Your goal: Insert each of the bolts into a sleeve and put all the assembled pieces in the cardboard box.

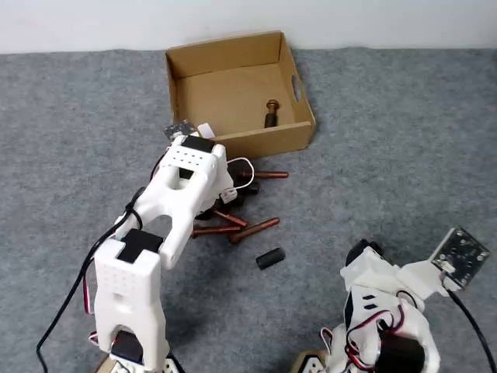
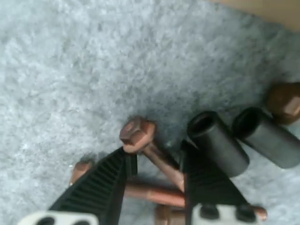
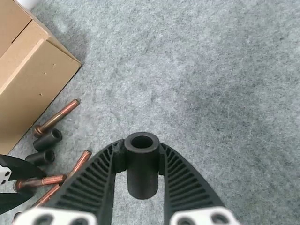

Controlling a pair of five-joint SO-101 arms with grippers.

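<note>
Left pincer (image 2: 158, 152) is hanging low over the bolt pile, jaws spread and not clamping. One copper bolt (image 2: 137, 132) is lying slantwise between them, its hex head by one tip and its shank running toward the other. Two black sleeves (image 2: 218, 143) are lying side by side just beside that bolt. Another bolt head (image 2: 283, 101) is showing past them.

Right pincer (image 3: 140, 152) is clenching a held sleeve (image 3: 141, 180), upright with its bore facing up, over the grey bench (image 3: 225, 70), well apart from the pile.

From the high view, the cardboard box (image 1: 237, 144) is sitting at the far side of the bench. One assembled piece (image 1: 270, 114) is lying inside it, near the front wall. Loose bolts (image 1: 254, 229) are lying just in front of the box, by the left arm's tip. A lone sleeve (image 1: 270, 258) is lying on its side just beside them, toward the arms.
</note>
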